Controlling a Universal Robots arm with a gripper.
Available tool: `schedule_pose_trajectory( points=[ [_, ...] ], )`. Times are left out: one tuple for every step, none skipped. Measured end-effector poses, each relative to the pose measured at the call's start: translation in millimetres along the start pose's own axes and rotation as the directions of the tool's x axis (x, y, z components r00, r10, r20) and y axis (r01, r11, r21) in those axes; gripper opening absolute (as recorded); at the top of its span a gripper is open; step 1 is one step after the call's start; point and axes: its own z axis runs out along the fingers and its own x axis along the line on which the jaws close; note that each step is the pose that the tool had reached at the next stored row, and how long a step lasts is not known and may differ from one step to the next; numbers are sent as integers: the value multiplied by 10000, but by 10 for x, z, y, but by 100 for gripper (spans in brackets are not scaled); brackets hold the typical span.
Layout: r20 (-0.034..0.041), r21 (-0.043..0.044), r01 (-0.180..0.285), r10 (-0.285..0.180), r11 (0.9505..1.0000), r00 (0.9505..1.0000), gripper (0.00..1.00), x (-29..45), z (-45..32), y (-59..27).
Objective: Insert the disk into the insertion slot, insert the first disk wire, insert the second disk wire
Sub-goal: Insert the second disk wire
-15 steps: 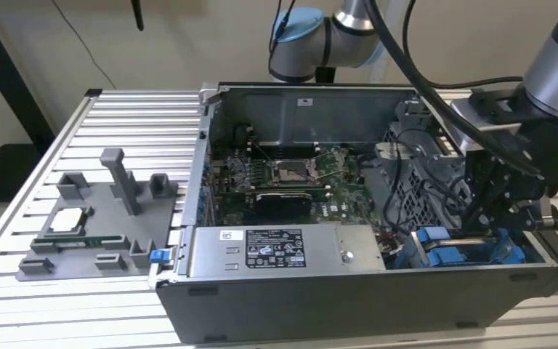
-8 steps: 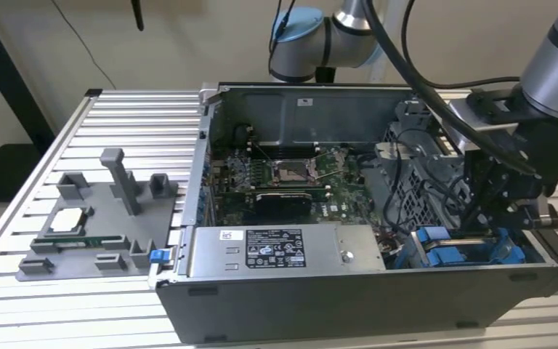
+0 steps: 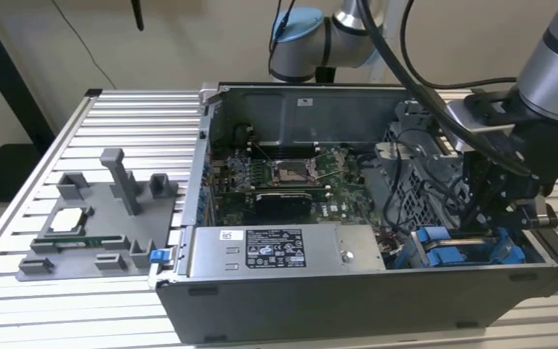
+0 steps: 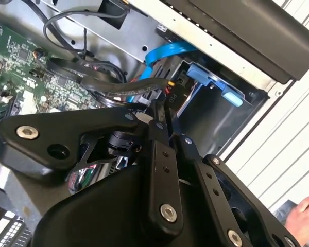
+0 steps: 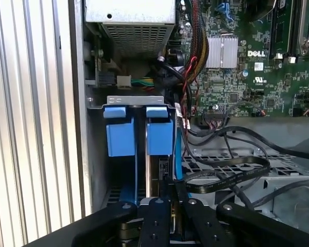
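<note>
One disk (image 5: 133, 135) sits seated in the insertion slot (image 5: 136, 100), its blue frame tabs at the bay mouth near the case's front corner. Your claw (image 5: 165, 193) is pressed together, pinching a black wire connector (image 4: 171, 96) beside it. You're likely on a wire step; alignment with the port matters.

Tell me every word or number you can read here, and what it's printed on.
White label on the power-supply box: print too small to read.
Motherboard: a white maker's logo beside the heatsink; other markings too small to read.
Black cable connector: tiny white characters, not legible.
</note>
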Motion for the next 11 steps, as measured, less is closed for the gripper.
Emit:
schedule_pose_trajectory(
  points=[
    [0,15,0,0,10000,10000,0,0,4,1],
    [1,31,1,-1,10000,10000,0,0,10,1],
    [3,36,2,-2,10000,10000,0,1,20,2],
    [2,36,2,-2,10000,10000,0,2,29,3],
    [2,37,2,-2,10000,10000,0,2,31,3],
    [3,37,2,-2,10000,10000,0,3,32,3],
    [4,37,2,-2,10000,10000,0,3,32,3],
    [4,37,2,-2,10000,10000,0,3,30,3],
    [11,37,1,-1,10000,10000,0,3,22,2],
    [25,37,0,0,10000,10000,0,2,9,1],
    [22,39,2,-2,10000,10000,0,1,-9,-1]
  ],
)
